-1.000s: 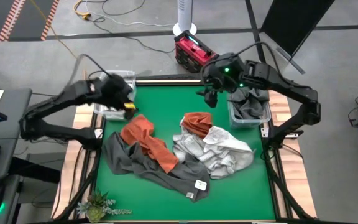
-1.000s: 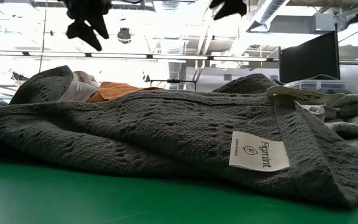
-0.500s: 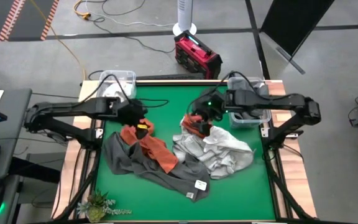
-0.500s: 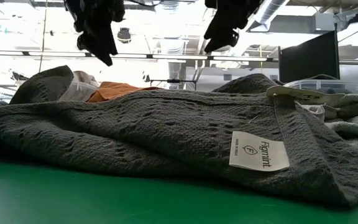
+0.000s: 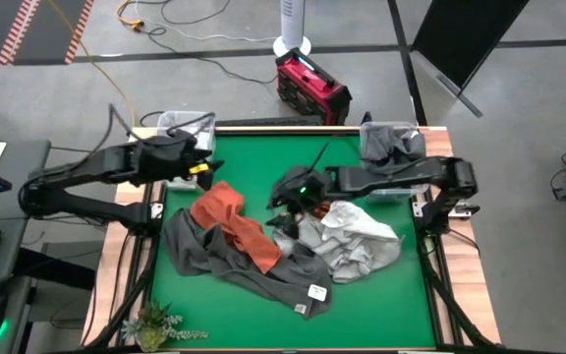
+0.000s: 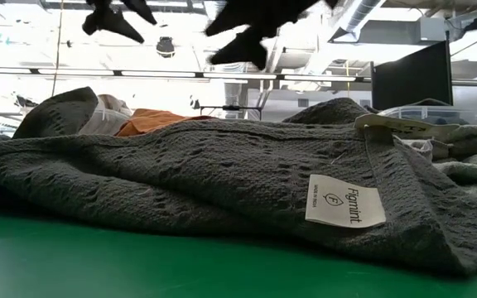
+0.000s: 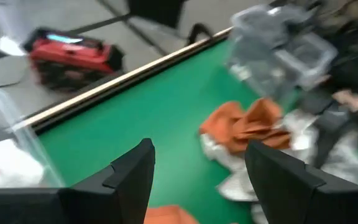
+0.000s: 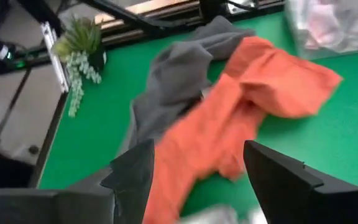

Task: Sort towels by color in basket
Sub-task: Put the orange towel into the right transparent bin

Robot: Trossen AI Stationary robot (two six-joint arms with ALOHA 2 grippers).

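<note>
Two clear bins stood at the far corners of the green table (image 5: 254, 157). Left bin (image 5: 180, 126) sat at the far left corner, pale cloth inside. Left gripper (image 5: 202, 167) hung just inboard of that bin, over bare green near the table's left edge; fingers (image 7: 132, 180) spread apart, nothing between them in the left wrist view.

Next along, a rust orange towel (image 5: 232, 221) lay crumpled left of centre, draped onto a dark grey towel (image 5: 254, 270) that ran from the left side toward the near edge. A white label (image 6: 344, 201) showed on the dark grey towel in the low view.

At centre, right gripper (image 5: 288, 197) was well above the towel heap, its arm stretched across from the right side. Fingers (image 8: 135, 177) stood apart, empty; right wrist view looked past them at the rust orange towel and the dark grey towel on the green. A second rust orange towel (image 7: 247, 124) lay by that gripper, mostly hidden under it from above.

Right of centre, white and light grey towels (image 5: 357, 236) lay bunched together, touching the dark grey one.

Far right corner: right bin (image 5: 393, 147), dark grey cloth piled in it.

A small potted plant (image 5: 153, 323) stood at the near left corner.
</note>
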